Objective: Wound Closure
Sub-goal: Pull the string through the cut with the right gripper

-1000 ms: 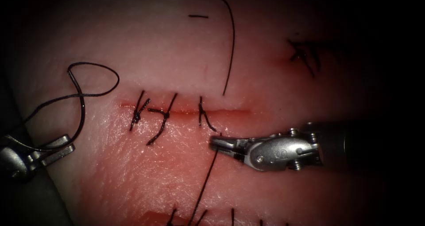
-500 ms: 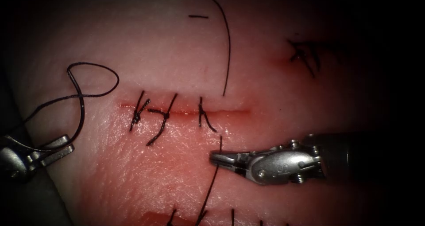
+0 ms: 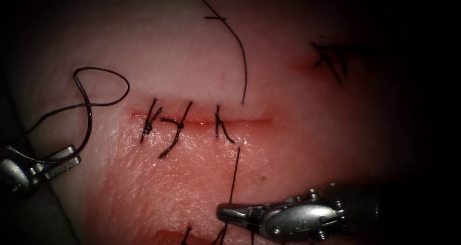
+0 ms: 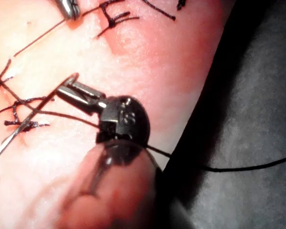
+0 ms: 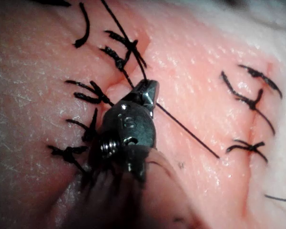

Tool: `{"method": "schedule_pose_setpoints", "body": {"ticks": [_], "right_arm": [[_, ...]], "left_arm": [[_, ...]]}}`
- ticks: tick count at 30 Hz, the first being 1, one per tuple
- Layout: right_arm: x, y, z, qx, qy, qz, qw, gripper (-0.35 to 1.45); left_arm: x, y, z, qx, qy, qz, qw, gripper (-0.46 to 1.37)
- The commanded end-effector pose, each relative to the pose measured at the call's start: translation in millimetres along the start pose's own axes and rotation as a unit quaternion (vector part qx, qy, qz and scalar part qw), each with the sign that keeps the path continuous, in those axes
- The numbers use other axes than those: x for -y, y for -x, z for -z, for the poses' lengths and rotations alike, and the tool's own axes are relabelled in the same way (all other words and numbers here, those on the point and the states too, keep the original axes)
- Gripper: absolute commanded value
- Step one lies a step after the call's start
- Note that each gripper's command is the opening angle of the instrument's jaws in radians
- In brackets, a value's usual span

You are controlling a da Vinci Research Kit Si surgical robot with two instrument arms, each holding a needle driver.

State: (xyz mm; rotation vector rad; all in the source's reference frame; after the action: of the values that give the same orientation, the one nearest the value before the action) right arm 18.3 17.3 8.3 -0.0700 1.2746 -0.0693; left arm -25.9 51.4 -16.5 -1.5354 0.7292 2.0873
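Observation:
The cut (image 3: 249, 121) runs across the tissue (image 3: 288, 144) and has three knotted stitches (image 3: 175, 125) on its left part. My right tool (image 3: 223, 214) lies below the cut, jaws shut on the thread (image 3: 234, 177). That thread rises out of the tissue just under the cut. A second strand (image 3: 242, 62) enters above the cut and curves away to the top. At the far left my left tool (image 3: 72, 158) is shut on the curved needle (image 4: 19, 129) near one end. The needle is out of the tissue. A loop of thread (image 3: 103, 89) lies above the left tool.
Another stitched wound (image 3: 331, 57) sits at the upper right. A short cut end of thread (image 3: 214, 18) lies near the top. More stitch ends (image 3: 187, 235) show at the bottom edge. Red fluid wets the tissue below the cut.
My right tool has moved down and away from the cut with the thread in its jaws, drawing thread through the tissue. The strand above the cut has shifted left. The left tool stays still.

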Motion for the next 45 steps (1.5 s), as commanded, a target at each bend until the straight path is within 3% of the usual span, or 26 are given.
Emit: {"method": "schedule_pose_setpoints", "body": {"ticks": [1,24,29,34,37,38,40,42,45], "right_arm": [[0.3,-0.3,0.0,0.000,-0.003,0.001,1.000,-0.35],[8.0,-9.1,-1.2,-0.013,-0.042,0.010,0.999,-0.35],[9.0,-10.2,-1.4,-0.016,-0.046,0.012,0.999,-0.35],[8.7,-10.2,-1.2,-0.014,-0.046,0.008,0.999,-0.35],[8.4,-9.7,-1.0,-0.008,-0.043,0.008,0.999,0.10],[8.3,-9.6,-0.9,-0.004,-0.040,0.008,0.999,0.51],[8.1,-9.3,-0.7,0.009,-0.011,0.007,1.000,1.09],[7.9,-9.0,-0.4,0.011,0.007,0.003,1.000,1.27],[7.5,-8.6,0.8,0.012,0.022,0.008,1.000,1.29]], "left_arm": [[0.0,0.0,0.0,0.000,0.002,0.000,1.0000,-0.35],[-0.2,0.1,0.0,-0.001,0.002,0.000,1.0000,-0.35],[-0.2,0.1,0.0,-0.001,0.002,0.000,1.0000,-0.35],[-0.3,0.1,0.0,-0.001,0.002,-0.001,1.0000,-0.35],[-0.3,0.1,0.1,-0.002,0.002,-0.001,1.0000,-0.35],[-0.3,0.1,0.1,-0.002,0.002,-0.001,1.0000,-0.35],[-0.3,0.1,0.1,-0.002,0.002,-0.001,1.0000,-0.35],[-0.3,0.1,0.2,-0.002,0.002,-0.001,1.0000,-0.35],[-0.3,0.1,0.3,-0.002,0.002,-0.001,1.0000,-0.35]]}}
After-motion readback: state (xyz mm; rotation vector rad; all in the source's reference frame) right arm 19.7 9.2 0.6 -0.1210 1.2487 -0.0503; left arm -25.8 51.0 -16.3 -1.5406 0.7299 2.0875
